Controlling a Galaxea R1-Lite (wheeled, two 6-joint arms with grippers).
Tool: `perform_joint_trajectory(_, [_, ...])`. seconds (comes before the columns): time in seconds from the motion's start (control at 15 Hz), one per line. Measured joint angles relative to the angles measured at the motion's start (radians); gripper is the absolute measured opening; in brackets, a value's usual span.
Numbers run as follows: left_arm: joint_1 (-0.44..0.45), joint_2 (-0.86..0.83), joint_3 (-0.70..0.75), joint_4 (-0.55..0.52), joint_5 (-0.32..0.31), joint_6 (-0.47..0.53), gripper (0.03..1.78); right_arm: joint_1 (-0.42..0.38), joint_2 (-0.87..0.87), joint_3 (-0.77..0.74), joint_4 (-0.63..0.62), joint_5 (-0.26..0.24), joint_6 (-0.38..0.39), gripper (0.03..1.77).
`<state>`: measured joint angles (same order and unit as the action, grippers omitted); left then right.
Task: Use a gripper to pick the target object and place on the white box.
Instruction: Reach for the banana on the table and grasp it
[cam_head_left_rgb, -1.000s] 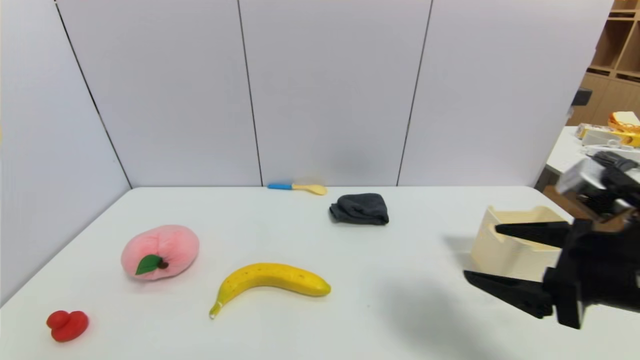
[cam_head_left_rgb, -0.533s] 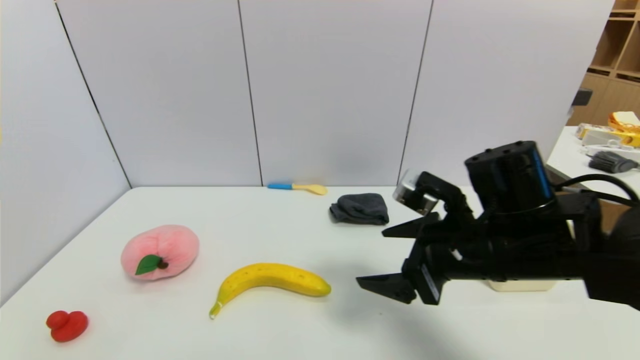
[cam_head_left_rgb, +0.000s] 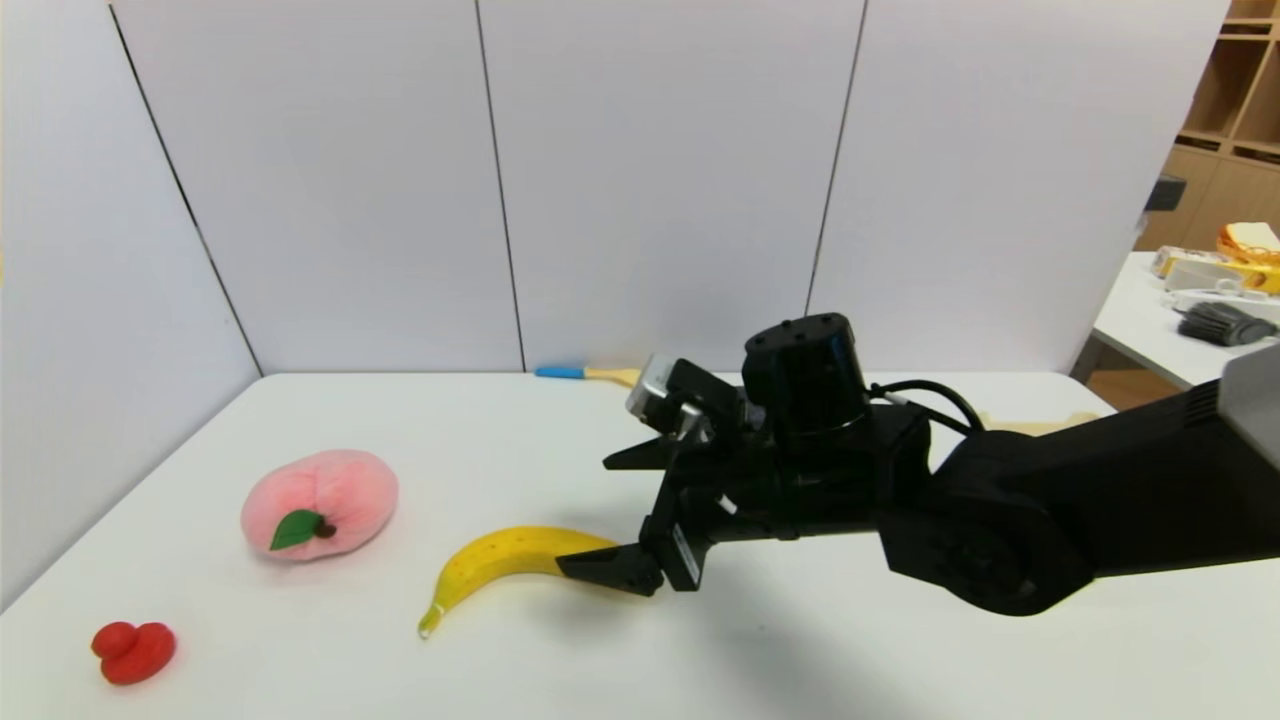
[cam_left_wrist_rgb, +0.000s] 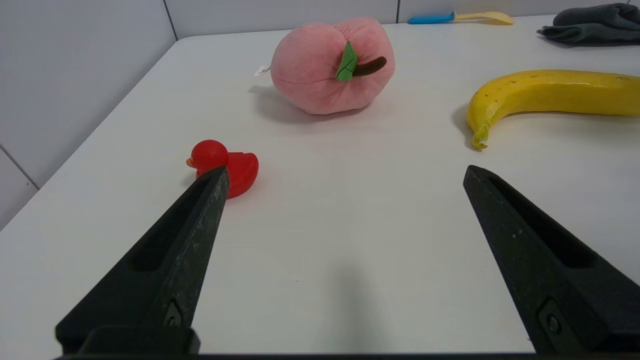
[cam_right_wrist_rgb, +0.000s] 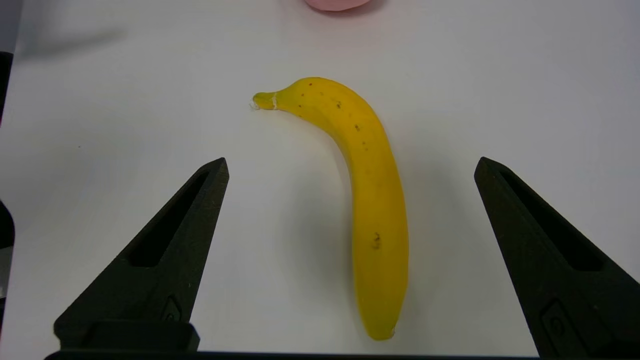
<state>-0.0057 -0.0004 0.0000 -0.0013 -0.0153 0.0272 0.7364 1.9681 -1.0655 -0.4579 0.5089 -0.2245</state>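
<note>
The yellow banana (cam_head_left_rgb: 500, 565) lies on the white table, stem tip toward the front left. My right gripper (cam_head_left_rgb: 585, 515) is open and hovers over its blunt right end. In the right wrist view the banana (cam_right_wrist_rgb: 372, 200) runs lengthwise between the spread jaws of that gripper (cam_right_wrist_rgb: 351, 161), touching neither. Only a cream sliver of the white box's rim (cam_head_left_rgb: 1040, 424) shows behind the right arm. My left gripper (cam_left_wrist_rgb: 345, 170) is open and empty, low over the table's near left, with the banana (cam_left_wrist_rgb: 550, 92) off to one side.
A pink plush peach (cam_head_left_rgb: 320, 500) sits left of the banana and a red toy duck (cam_head_left_rgb: 133, 650) at the front left. A yellow spoon with a blue handle (cam_head_left_rgb: 590, 374) lies by the back wall. The left wrist view shows a grey cloth (cam_left_wrist_rgb: 590, 27).
My right arm has swung left from beside the white box across the table to the banana's blunt end, jaws open throughout. It now hides the grey cloth and most of the box.
</note>
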Motion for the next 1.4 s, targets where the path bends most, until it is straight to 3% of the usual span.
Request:
perform_joint_trajectory(0.73, [0.0,0.0,0.0,0.0,0.0,0.0,1.69,-0.007,0.253,-0.151,-0.033,-0.001,-0.071,1.7])
perform_joint_trajectory(1.4, [0.0,0.0,0.0,0.0,0.0,0.0,1.69,-0.013,0.31,-0.174,-0.036,0.0,-0.093,1.7])
